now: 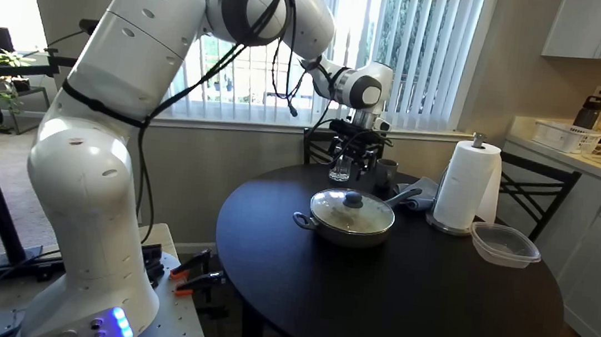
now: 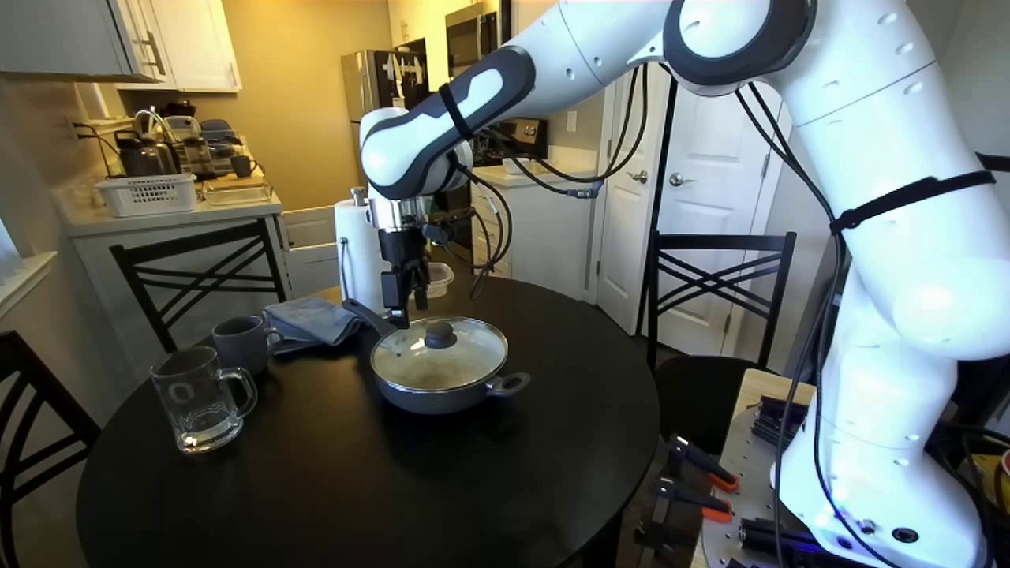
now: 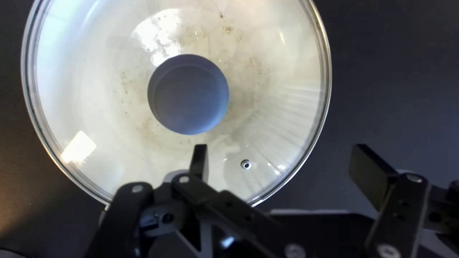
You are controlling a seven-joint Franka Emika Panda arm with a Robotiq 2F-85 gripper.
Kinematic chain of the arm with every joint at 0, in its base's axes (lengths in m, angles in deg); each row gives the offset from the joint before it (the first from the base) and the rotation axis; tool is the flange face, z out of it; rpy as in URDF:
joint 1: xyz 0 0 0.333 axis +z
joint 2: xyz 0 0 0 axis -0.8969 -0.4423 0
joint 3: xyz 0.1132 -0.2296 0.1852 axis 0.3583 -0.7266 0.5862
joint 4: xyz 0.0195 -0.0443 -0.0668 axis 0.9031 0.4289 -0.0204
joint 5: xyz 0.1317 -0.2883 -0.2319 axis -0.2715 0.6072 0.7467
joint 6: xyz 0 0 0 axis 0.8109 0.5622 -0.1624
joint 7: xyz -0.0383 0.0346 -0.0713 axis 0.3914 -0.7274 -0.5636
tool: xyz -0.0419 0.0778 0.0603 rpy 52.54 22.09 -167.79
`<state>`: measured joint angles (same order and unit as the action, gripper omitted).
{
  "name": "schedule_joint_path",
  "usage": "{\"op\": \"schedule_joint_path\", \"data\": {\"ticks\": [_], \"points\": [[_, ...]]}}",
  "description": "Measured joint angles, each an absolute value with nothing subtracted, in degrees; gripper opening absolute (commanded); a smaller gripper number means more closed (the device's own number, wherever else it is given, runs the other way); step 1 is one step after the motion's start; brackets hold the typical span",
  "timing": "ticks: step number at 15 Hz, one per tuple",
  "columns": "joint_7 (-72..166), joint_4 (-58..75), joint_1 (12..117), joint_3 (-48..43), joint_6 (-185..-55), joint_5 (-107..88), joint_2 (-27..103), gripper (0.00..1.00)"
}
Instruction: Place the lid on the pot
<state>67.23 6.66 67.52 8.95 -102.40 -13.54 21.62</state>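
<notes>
The glass lid [image 1: 329, 209] with a metal rim and dark knob lies flat on the pot [image 1: 352, 238] in both exterior views, its rim meeting the pot's rim all round. The grey pot has a long handle and a short loop handle. The lid [image 3: 287, 82] fills much of the wrist view, with the pale pot inside showing through. My gripper [image 3: 279, 152] is open, its fingers wide apart with nothing between them. In an exterior view the gripper [image 2: 409, 309] hangs near the pot's rim by the long handle, apart from the knob.
A glass mug [image 2: 201, 402], a grey mug [image 2: 241, 345] and a blue-grey cloth [image 2: 312, 322] are on the dark round table [image 1: 402, 313]. A paper towel roll [image 1: 465, 186] and a clear plastic container [image 1: 504, 247] stand on the table. Chairs surround it.
</notes>
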Motion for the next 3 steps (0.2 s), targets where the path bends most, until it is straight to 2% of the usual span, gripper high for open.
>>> {"op": "schedule_joint_path", "data": {"ticks": [3], "points": [[67.23, 6.64, 67.50, 8.84, -102.43, -13.54, 21.18, 1.00]]}}
